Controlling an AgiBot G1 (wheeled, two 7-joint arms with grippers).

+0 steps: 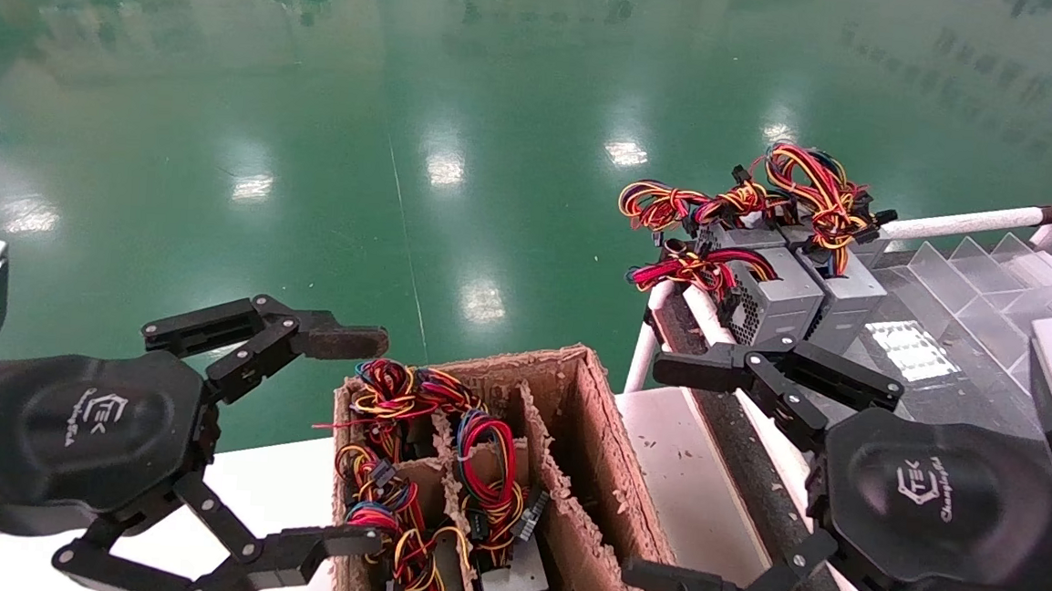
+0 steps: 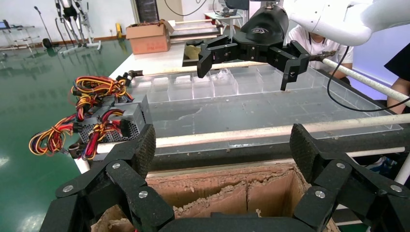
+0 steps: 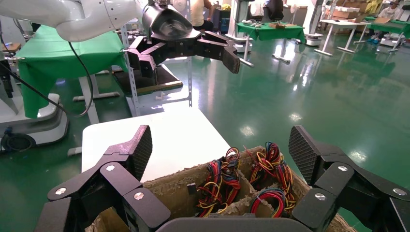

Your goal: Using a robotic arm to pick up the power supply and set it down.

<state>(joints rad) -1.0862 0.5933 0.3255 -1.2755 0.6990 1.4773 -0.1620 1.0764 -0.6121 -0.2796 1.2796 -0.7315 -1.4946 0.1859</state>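
Both hands, left hand (image 1: 294,437) and right hand (image 1: 689,474), hover wide open and empty beside the carton (image 1: 569,481), where power supplies (image 1: 508,587) sit deep under tangled wires (image 1: 392,397) that could, I'd guess, snag fingers on the lift.

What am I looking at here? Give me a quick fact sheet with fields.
Left gripper: open, empty, beside the carton
Right gripper: open, empty, on the carton's other side
Cardboard carton: divided, holds wired power supplies
Placed power supplies: grey boxes on the conveyor table
Floor: glossy green
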